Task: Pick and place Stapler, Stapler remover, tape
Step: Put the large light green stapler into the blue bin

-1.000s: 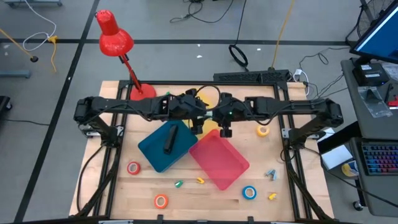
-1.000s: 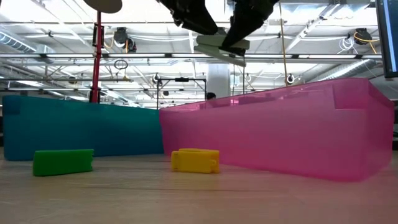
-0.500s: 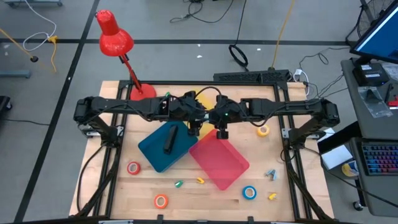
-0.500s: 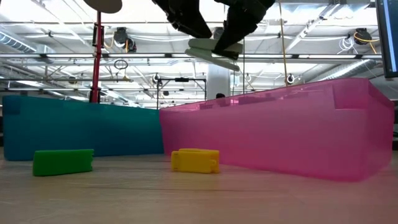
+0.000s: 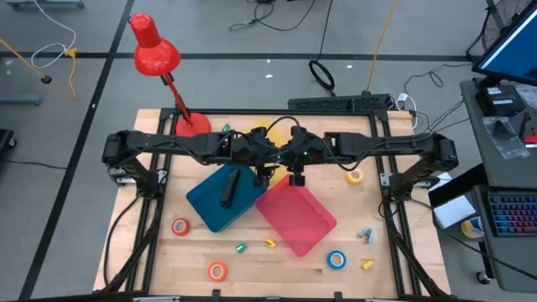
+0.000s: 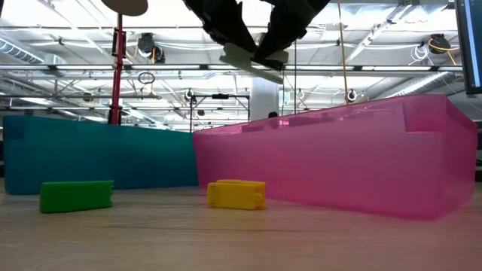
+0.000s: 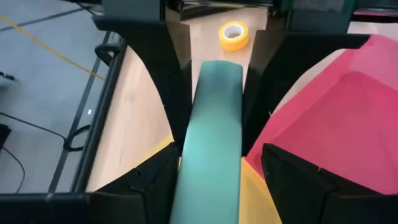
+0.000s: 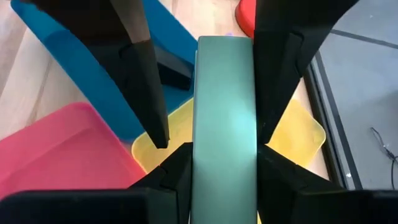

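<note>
Three trays: blue [image 5: 214,205], pink [image 5: 304,225], yellow [image 8: 305,140]; four tape rolls [image 5: 336,260]; one lamp [image 5: 157,52]

Wooden table [image 5: 168,252]: trays [image 5: 298,220], tape rolls [image 5: 336,260].

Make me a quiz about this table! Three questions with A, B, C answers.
1. Where is the black stapler? A in the blue tray; B in the pink tray; C on the floor.
2. How many tape rolls lie on the table? A two; B four; C seven.
3. The right gripper is: A empty; B shut on the green stapler; C holding a lamp.

Answers: A, it lies inside the blue one. B, red, orange, blue, yellow. B, its fingers hug the stapler's sides.
</note>
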Robot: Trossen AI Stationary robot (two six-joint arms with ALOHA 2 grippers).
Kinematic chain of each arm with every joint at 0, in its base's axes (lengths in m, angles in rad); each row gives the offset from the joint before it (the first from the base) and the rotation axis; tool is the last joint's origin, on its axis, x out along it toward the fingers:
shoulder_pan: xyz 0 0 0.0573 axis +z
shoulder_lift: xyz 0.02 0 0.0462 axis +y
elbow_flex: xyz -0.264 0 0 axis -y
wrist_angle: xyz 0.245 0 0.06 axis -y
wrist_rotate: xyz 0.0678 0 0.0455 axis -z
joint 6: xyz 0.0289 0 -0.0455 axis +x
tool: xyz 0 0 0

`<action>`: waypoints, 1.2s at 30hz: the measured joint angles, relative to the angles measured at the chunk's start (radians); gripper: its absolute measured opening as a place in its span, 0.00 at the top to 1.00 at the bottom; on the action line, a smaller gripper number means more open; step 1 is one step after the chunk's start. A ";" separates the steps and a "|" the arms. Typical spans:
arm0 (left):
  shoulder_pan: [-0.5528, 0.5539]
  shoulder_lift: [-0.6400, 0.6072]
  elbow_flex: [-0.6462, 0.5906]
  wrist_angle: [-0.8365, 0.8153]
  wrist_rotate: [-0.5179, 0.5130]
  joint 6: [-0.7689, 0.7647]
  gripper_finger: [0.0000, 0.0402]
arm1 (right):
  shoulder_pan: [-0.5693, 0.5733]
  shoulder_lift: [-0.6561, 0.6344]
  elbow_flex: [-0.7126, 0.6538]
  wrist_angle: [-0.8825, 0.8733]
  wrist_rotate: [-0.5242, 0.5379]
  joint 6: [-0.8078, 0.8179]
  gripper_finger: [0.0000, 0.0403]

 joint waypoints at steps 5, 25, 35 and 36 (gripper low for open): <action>0.000 0.017 0.000 0.011 0.002 -0.001 0.48 | 0.000 0.000 0.000 -0.028 -0.002 0.025 0.71; 0.024 0.014 0.000 -0.053 0.082 -0.128 0.69 | 0.000 0.000 0.001 -0.049 -0.019 0.037 0.65; -0.007 -0.021 -0.004 -0.187 0.036 -0.264 0.69 | -0.003 -0.002 0.004 -0.063 -0.013 0.030 0.61; -0.009 -0.023 -0.007 -0.226 0.036 -0.268 0.69 | -0.005 -0.004 0.004 -0.063 0.002 0.030 0.60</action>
